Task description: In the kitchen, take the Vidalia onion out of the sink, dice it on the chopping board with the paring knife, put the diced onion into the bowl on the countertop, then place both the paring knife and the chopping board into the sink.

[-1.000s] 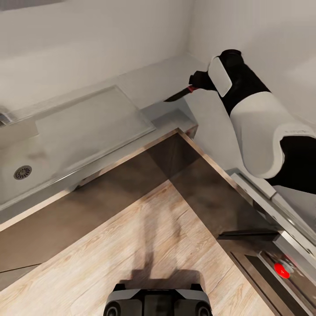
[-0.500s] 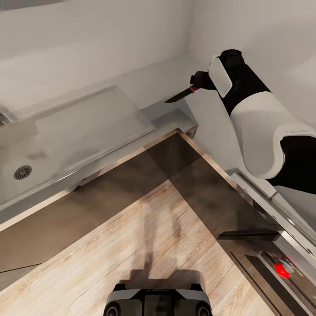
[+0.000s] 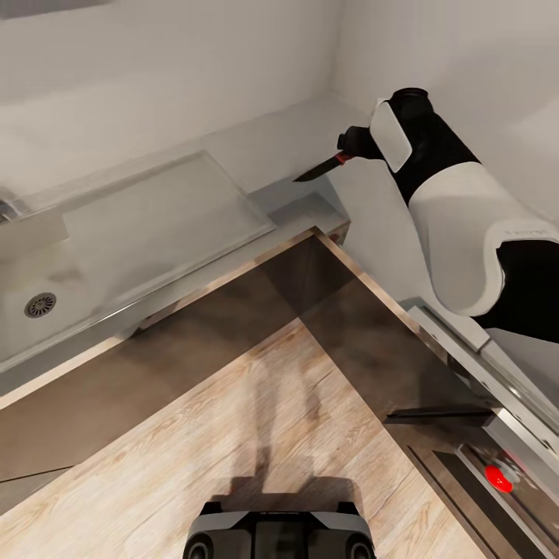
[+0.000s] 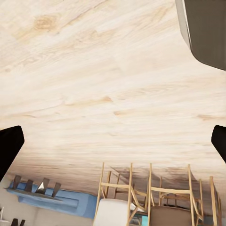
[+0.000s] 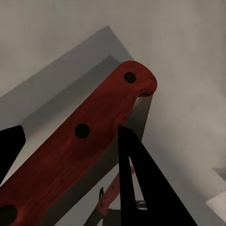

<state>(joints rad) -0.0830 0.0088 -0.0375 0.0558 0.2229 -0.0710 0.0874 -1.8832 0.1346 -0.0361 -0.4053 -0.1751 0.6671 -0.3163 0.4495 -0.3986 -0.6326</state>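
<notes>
Nearby, paring knife (image 3: 320, 168) above countertop (image 3: 287, 147).

The robot's right arm (image 3: 458, 210) has big, smooth white shells over black parts, with a round black joint at its far end. Its base (image 3: 279, 532) is dark with grey edges.

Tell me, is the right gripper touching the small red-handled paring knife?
Touching. In the right wrist view, the red-handled paring knife lies between the right gripper's black fingers; in the head view it is held above the grey countertop.
</notes>
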